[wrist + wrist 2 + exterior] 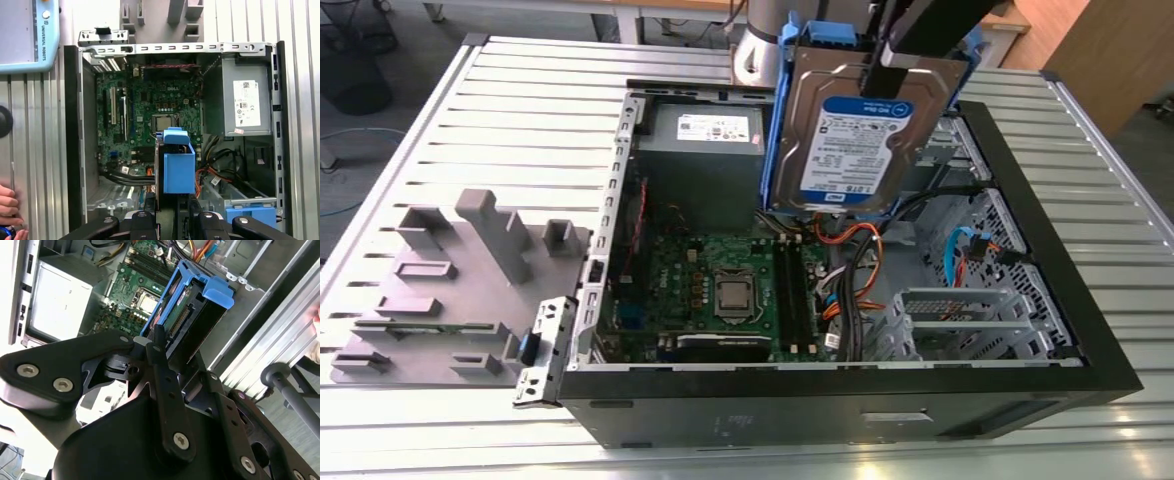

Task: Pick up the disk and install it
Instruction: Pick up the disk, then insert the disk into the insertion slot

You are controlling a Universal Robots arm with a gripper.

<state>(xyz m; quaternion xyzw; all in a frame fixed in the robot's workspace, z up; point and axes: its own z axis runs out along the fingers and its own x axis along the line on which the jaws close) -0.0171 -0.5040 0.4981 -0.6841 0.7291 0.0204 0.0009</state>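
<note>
On the exterior view's left, a grey moulded fixture [454, 290] is sitting on the slatted table [520, 90], beside the open computer case [854, 400]. Inside the case, the motherboard [720, 290] is lying exposed below the power supply [704, 135]. Further right, the gripper [182, 357] is clamping the disk [861, 130], its fingers closed against the drive in its blue bracket [178, 167]. It is holding the disk on edge above the case interior, label facing the exterior camera and touching nothing below. At the right, the metal drive cage [961, 315] is standing vacant. The pick-up looks done and the carry is in hand. Installing appears to call for squaring the bracket with the bay, clear of the cables.
</note>
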